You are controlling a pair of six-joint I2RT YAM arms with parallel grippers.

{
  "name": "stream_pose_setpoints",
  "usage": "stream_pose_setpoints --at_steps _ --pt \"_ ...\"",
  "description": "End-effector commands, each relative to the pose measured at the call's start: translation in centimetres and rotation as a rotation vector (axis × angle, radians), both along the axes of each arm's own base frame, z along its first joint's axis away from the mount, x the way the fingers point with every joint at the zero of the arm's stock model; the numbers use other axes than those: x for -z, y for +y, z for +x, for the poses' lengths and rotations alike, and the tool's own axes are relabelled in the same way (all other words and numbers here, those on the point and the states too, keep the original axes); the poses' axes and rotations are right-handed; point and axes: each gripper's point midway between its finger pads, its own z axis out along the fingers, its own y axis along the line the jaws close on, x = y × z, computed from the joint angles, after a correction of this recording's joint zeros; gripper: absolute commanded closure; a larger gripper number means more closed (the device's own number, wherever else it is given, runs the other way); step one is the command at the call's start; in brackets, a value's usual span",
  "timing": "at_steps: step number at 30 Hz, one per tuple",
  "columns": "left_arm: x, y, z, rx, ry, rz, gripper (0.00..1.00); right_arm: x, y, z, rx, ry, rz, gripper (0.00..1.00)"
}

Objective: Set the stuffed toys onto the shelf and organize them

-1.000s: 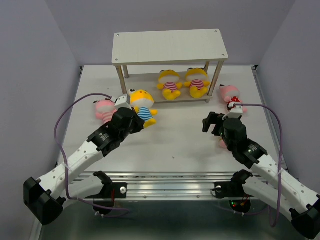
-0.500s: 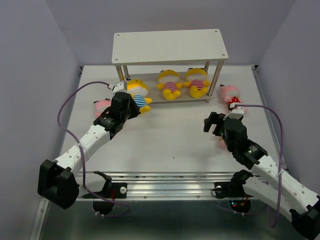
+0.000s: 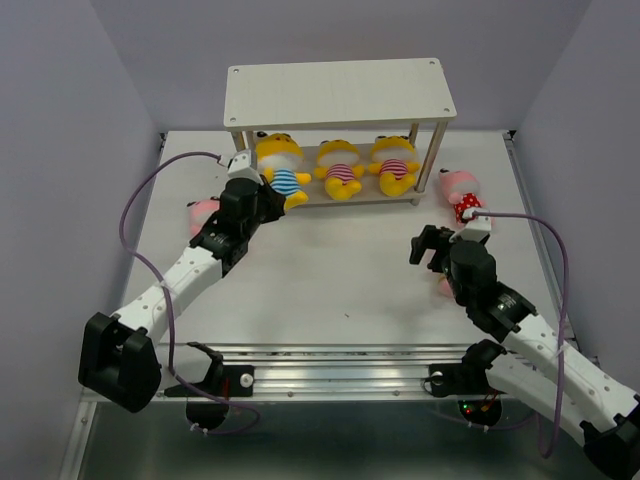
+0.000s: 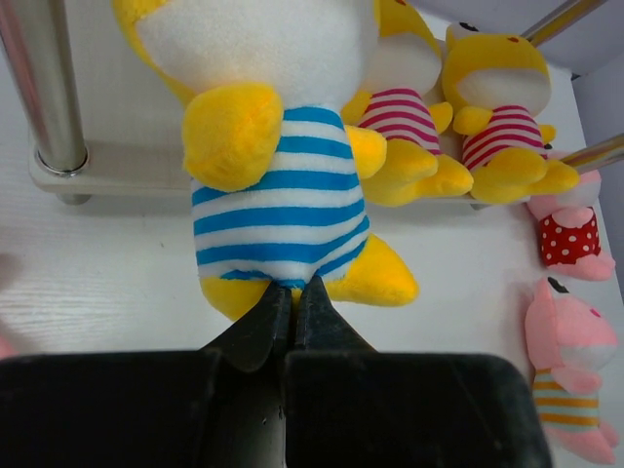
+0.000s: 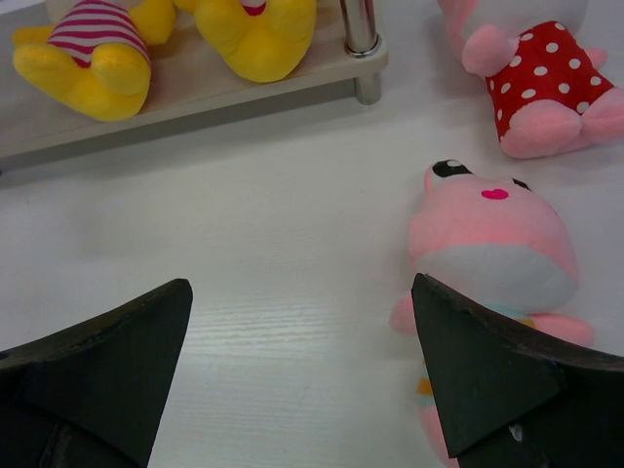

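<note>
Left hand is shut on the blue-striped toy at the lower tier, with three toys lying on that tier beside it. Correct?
No: only two pink-striped toys lie there, not three, as the top external view shows. The left hand is shut on the blue-striped toy at the lower tier.

One blue-striped yellow toy [image 3: 281, 168]; two pink-striped yellow toys [image 3: 341, 170] [image 3: 394, 165]; three pink toys [image 3: 205, 215] [image 3: 463, 192] [image 5: 487, 244]; one two-tier shelf [image 3: 340, 92]; two robot arms [image 3: 190, 275] [image 3: 512, 315].

One overhead view, two wrist close-ups
The top camera looks down from above the near edge over the tabletop [image 3: 340, 285] toward the shelf [image 3: 340, 90] at the far edge. Both wrist cameras sit low, close, facing the shelf; both see the polka-dot pink toy [image 4: 570, 237].
</note>
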Motion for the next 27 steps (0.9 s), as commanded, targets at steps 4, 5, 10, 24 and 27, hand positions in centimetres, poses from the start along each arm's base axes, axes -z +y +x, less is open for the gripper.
stream_pose_setpoints --at_steps 4,5,10,24,27 --pt "-1.7 -0.8 2.0 0.016 -0.122 -0.024 1.00 -1.8 -0.7 0.2 0.034 -0.082 0.030 0.00" --pt "-1.7 -0.8 2.2 0.015 -0.123 -0.025 1.00 -1.9 -0.8 0.2 0.035 -0.086 0.032 0.00" --pt "-1.0 -0.7 3.1 -0.007 -0.115 -0.014 1.00 -2.1 -0.9 0.1 0.037 -0.097 0.034 0.00" --pt "0.9 0.0 5.2 -0.022 -0.098 0.018 1.00 -1.8 -1.1 0.2 0.044 -0.097 0.024 0.00" --pt "1.3 0.2 5.6 -0.016 -0.094 0.029 1.00 -1.8 -0.9 0.2 0.035 -0.092 0.022 0.00"
